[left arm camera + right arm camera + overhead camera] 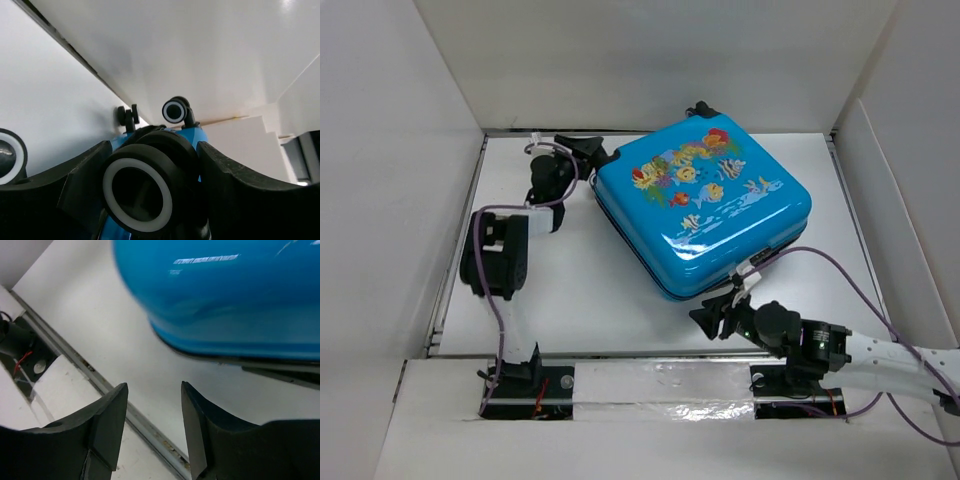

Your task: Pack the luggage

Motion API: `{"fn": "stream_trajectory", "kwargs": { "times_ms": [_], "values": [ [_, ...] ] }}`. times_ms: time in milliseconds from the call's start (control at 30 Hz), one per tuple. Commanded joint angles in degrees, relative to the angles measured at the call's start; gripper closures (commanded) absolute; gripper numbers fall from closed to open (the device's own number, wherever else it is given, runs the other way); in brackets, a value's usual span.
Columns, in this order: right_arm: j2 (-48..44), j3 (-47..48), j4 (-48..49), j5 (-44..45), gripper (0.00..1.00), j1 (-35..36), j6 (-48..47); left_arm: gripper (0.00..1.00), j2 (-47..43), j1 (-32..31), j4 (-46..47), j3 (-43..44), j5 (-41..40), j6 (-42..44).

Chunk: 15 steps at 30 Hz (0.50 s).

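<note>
Right fingers stand moderately apart and hold nothing, their tips well above the worktop, with the near rounded corner of the blue fish-print suitcase just beyond them. That suitcase lies shut and flat, print upward. At its far corner the left fingers straddle a black caster wheel; whether they pinch it I cannot tell. I judge that a push from the near side could skate the glossy shell across the worktop, or swivel the caster out from between the far fingers.
</note>
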Motion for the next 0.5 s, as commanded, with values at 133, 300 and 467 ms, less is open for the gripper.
{"fn": "stream_trajectory", "kwargs": {
  "times_ms": [133, 300, 467],
  "values": [
    [-1.4, 3.9, -3.0, -4.9, 0.47, -12.1, -8.4, 1.00, -36.2, 0.6, 10.6, -18.2, -5.1, 10.6],
    [-0.9, 6.2, -3.7, -13.2, 0.45, -19.1, -13.3, 1.00, -44.4, 1.1, 4.2, -25.9, -8.3, 12.1],
    [-2.5, 4.3, -3.8, -17.6, 0.56, -20.5, -12.8, 1.00, -39.5, 2.6, 1.2, -20.1, -6.7, 14.5]
  ]
}}
